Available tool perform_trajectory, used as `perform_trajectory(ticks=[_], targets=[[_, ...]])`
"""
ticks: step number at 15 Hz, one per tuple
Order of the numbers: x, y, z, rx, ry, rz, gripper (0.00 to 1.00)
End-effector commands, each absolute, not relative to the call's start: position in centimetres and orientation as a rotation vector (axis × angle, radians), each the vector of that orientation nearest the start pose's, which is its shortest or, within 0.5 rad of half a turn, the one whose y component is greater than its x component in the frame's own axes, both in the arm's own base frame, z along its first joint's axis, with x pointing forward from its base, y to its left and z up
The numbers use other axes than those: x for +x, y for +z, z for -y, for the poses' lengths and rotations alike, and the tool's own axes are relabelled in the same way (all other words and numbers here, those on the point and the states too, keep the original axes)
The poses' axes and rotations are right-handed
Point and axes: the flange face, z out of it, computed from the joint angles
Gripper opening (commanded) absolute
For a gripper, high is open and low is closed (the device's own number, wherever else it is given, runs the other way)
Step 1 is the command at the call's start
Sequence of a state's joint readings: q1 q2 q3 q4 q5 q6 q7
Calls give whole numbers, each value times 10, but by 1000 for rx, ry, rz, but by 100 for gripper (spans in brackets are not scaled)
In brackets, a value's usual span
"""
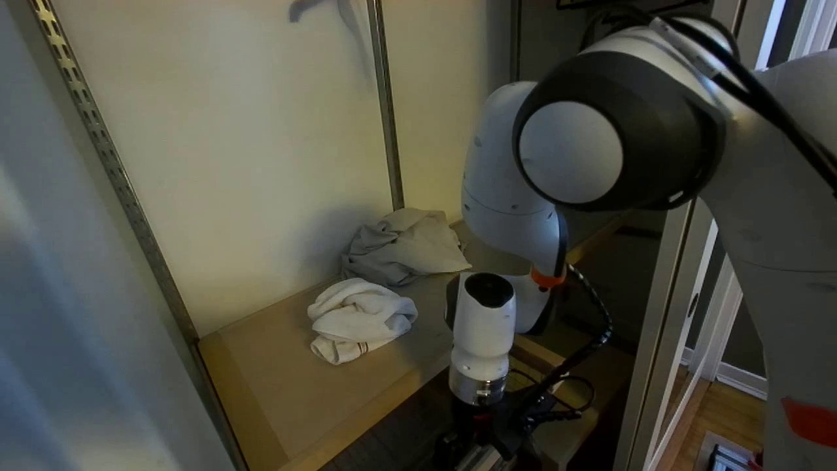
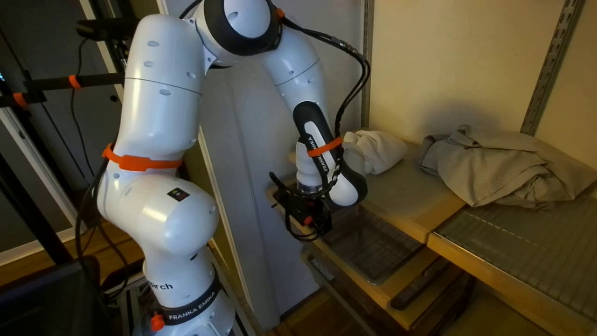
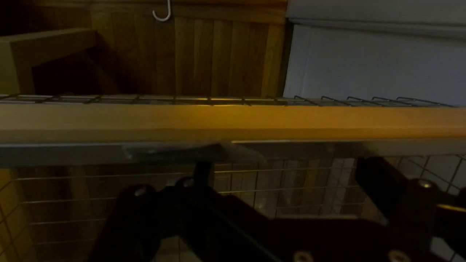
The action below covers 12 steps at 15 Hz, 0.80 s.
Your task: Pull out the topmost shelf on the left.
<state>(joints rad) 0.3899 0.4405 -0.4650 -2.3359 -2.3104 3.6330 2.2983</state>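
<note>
In the wrist view, the topmost shelf's rail point(image 3: 164, 122) is seen mid-frame, above the wide-spread, empty gripper point(image 3: 285, 165). A "FRANKA EMIKA" band point(image 2: 193, 304) is seen lower left in an exterior view.

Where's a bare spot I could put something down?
On the board, between the white cloth and its front edge; also on the side shelf, between the grey cloth and its front edge. Crowded: at the tray, by the gripper.

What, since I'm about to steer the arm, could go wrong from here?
The gripper stands open beside the front rail, not clamping it, so it may slip off when pulling the topmost shelf. Its fingers could snag in the wire mesh. The cable loop hanging nearby might catch on the shelf.
</note>
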Motion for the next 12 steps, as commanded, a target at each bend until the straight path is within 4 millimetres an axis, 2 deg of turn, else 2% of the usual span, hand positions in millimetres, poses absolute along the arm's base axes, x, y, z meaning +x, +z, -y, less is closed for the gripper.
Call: perform_trajectory(ticks=[1,5,12], targets=[[364,163,-50,-2941,72,62,100],[353,158,-56,-2912,220,115,100],[335,164,-69,-2876,388,294,100]])
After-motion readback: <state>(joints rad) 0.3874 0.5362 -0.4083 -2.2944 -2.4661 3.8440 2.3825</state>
